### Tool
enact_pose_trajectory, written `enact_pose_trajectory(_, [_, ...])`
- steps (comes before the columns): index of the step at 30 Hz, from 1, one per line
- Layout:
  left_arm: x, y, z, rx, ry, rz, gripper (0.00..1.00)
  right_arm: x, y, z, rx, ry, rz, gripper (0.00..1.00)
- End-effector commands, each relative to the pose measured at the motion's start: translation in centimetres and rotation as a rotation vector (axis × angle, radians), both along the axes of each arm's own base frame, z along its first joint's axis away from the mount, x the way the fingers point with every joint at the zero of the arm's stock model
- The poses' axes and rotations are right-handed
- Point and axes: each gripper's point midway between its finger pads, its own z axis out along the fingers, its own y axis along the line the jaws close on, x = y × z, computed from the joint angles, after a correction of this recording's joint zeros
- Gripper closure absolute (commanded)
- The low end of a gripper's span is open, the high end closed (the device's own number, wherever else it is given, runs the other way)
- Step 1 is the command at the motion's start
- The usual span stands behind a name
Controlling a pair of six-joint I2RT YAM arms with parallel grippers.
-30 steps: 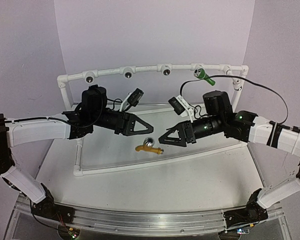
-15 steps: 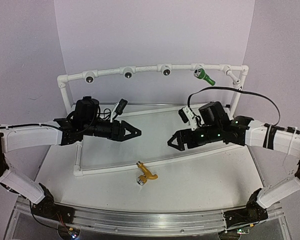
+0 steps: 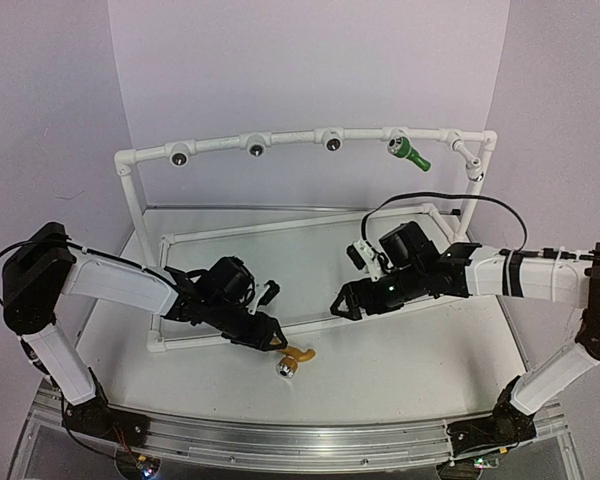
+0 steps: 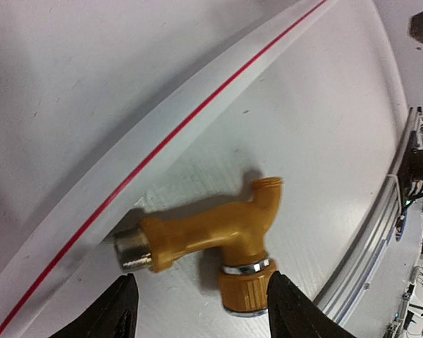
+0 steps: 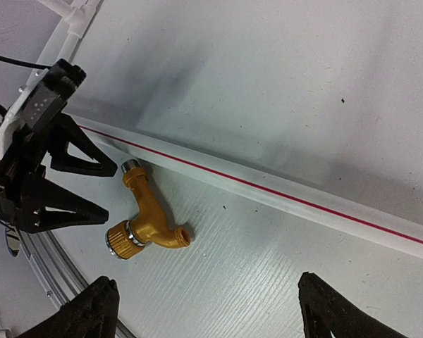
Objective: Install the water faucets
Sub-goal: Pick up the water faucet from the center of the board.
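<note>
the yellow faucet (image 3: 293,358) lies on its side on the table (image 3: 400,365) at 6 o'clock in the top view, just on the near side of the front pipe (image 5: 282,196), its threaded end at that pipe. the left gripper (image 3: 277,340) hangs low at the faucet's 10 o'clock, fingers (image 4: 120,313) spread, holding nothing. the right gripper (image 3: 337,308) is at the faucet's 1 o'clock, apart from it, fingers (image 5: 92,313) spread wide and empty. far back at 1 o'clock, the green faucet (image 3: 410,153) sits on the pipe frame's top rail (image 3: 293,138).
</note>
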Motion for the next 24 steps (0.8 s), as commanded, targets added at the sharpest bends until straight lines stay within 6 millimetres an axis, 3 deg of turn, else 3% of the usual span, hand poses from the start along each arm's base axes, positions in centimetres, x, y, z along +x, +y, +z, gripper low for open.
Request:
enact_pose_trajectory(1, [1.6,0.5,0.5,0.015,0.083,0.215,0.31,0.4,-0.2,0.7,0.019,-0.031,-0.034,0.11])
enact_pose_trajectory(11, [3.0,-1.5,-1.7,0.015,0.287,0.469,0.35,0.1,-0.3,0.1,0.029,-0.005,-0.049,0.12])
enact_pose_trajectory(19, [2.8,-0.2,-4.2,0.149,0.329,0.609,0.38,-0.5,-0.6,-0.6,0.045,-0.005,-0.039,0.13])
enact_pose_trajectory(24, [2.4,0.7,-5.6,0.252,0.331,0.707,0.46,-0.4,-1.8,-0.8,0.025,-0.051,-0.072,0.12])
